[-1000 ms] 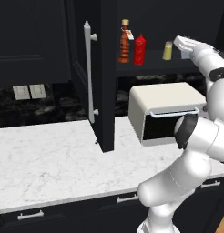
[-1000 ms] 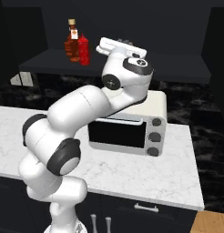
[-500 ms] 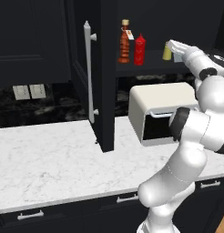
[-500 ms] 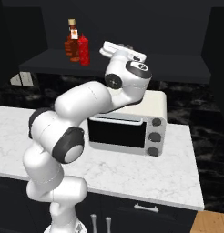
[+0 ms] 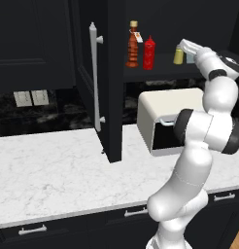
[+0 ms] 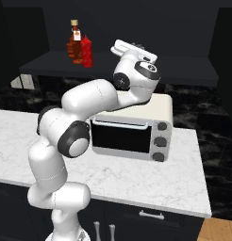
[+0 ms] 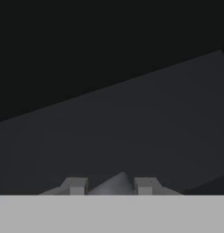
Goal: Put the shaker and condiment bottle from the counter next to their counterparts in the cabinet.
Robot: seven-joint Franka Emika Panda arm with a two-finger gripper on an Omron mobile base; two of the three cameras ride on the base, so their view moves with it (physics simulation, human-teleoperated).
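The white arm reaches up into the black wall cabinet (image 5: pixel 111 73). Its jaws clench a small pale blue-grey shaker (image 7: pixel 114 184), just beside the yellowish silver-topped shaker (image 5: pixel 178 55) on the dark shelf (image 6: pixel 184 70). The tall ridged brown-orange condiment bottle (image 5: pixel 133 44) stands beside the red squeeze bottle (image 5: pixel 149 53).

**No readable text**

Nothing in these views can be read. The bottle (image 5: pixel 133 44) on the cabinet shelf carries a small white-and-red neck tag (image 5: pixel 138 38), but any print on it is too small and blurred to make out; in the right base view the same tag (image 6: pixel 76 36) is white with an orange-red mark. The oven (image 6: pixel 136 128) on the counter has three round knobs (image 6: pixel 160 141) with no legible markings beside them. The wall outlets (image 5: pixel 30 97) bear no lettering.
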